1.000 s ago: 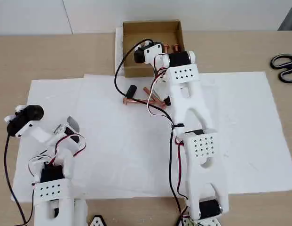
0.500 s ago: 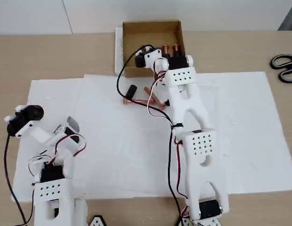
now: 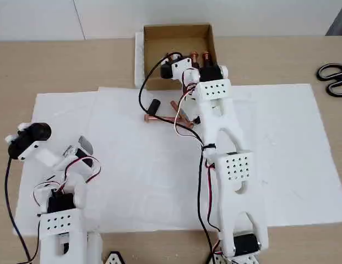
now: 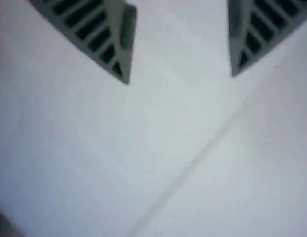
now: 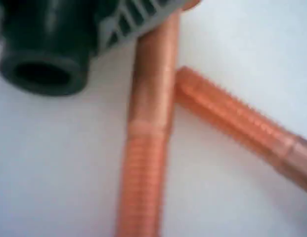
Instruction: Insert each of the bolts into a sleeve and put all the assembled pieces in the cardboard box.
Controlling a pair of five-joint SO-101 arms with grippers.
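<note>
Bolts [image 5: 143, 173], coppery and threaded, touch beside a tubular sleeve [image 5: 44, 69]; left end effector [image 4: 179, 75] wide.

The left arm [image 3: 60, 181] is held folded back at the near left, with its upper links doubled over the base. The left hand [image 4: 179, 76] is held with its fingers [image 4: 101, 39] spread well apart and pointed downward. The right arm [image 3: 226, 143] is stretched far forward, nearly straight, and the right wrist [image 3: 209, 80] is bent downward at its far end.
</note>
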